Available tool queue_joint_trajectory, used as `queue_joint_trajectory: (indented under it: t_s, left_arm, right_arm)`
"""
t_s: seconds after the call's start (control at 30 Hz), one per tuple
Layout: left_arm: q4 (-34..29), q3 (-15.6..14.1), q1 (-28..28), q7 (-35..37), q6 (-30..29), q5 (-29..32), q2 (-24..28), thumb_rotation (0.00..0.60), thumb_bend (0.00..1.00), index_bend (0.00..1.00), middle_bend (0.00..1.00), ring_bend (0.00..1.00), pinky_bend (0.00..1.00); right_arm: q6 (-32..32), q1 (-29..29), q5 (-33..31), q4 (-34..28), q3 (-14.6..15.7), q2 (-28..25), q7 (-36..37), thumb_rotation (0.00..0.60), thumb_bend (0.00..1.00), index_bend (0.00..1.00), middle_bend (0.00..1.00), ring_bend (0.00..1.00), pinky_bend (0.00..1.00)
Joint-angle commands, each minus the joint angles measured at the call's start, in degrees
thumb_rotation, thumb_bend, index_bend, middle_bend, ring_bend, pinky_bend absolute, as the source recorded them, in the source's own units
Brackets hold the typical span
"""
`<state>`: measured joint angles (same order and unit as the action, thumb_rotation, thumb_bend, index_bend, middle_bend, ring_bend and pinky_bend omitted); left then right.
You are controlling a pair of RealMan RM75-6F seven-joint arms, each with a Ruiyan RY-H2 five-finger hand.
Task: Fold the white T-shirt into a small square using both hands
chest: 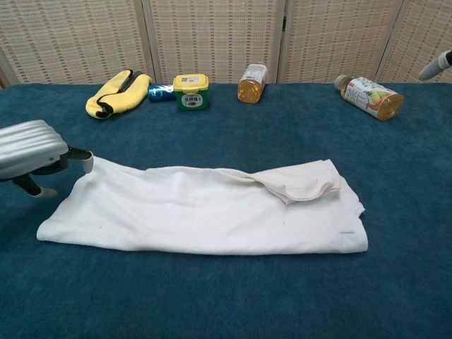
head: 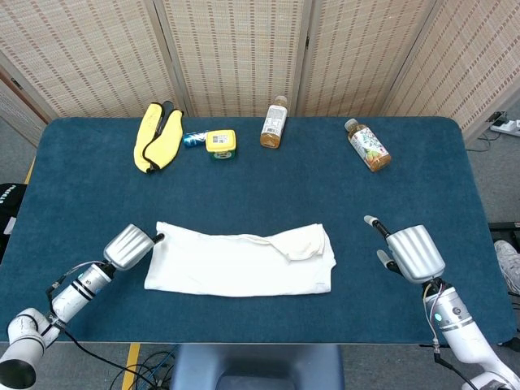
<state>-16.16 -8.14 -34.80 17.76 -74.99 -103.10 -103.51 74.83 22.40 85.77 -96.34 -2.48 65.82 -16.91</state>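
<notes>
1. Two bottles at the far edge of the blue surface [head: 244,175]: amber bottle [head: 274,123] with a white label, lying; juice bottle [head: 368,145] with a fruit-print label, lying. Both hold orange-brown liquid. Print too small to read.
2. Yellow-lidded tub [head: 220,144] with a label, unreadable; contents hidden. Small blue item [head: 192,140] beside it; yellow cloth [head: 158,136] further left.
3. White T-shirt [head: 242,261] folded into a long strip near the front edge, collar bunched at the right.
4. Left hand [head: 130,246] at the shirt's far-left corner, fingertip touching; grip impossible to tell.
5. Right hand [head: 413,253] well apart from the shirt, fingers spread, holding nothing.
</notes>
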Motion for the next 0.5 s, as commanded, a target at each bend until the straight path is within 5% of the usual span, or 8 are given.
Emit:
queue_joint_trajectory:
  t_s: [0.03, 0.5]
  left_arm:
    - [0.55, -0.36, 0.11, 0.52, 0.75, 0.33, -0.59, 0.600, 0.15, 0.42, 0.94, 0.85, 0.97]
    - [0.36, -1.32, -0.26, 1.72, -0.10, 0.83, -2.70, 0.600, 0.15, 0.42, 0.94, 0.85, 0.97]
  right_arm:
    - [0.04, -0.24, 0.03, -0.13, -0.08, -0.01, 0.22, 0.600, 0.32, 0.17, 0.95, 0.99, 1.00]
    - [-0.44, -1.14, -0.32, -0.28, -0.55, 0.03, 1.09, 0.600, 0.32, 0.17, 0.95, 0.99, 1.00]
